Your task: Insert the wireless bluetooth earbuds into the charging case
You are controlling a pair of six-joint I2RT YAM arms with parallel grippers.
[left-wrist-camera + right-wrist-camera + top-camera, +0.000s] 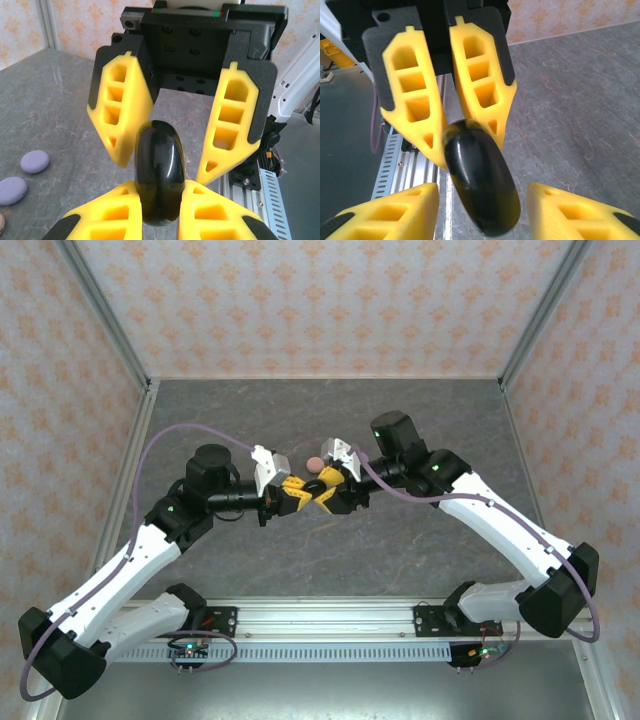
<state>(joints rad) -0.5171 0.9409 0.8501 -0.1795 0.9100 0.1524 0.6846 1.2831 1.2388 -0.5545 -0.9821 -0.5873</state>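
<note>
Here, black case [159, 155], pinched in left tool [159, 195]

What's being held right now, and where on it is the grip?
The left gripper holds a black disc-shaped case, pinched across its two broad faces at one end. The right gripper straddles the other end, open.

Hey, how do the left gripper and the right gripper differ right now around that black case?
The left gripper has its fingers shut on the black case, holding it on edge; the right gripper has its fingers apart on either side of it, gaps showing. The left gripper carries the case; the right gripper does not grip it yet. Both have yellow fingers and face each other.
</note>
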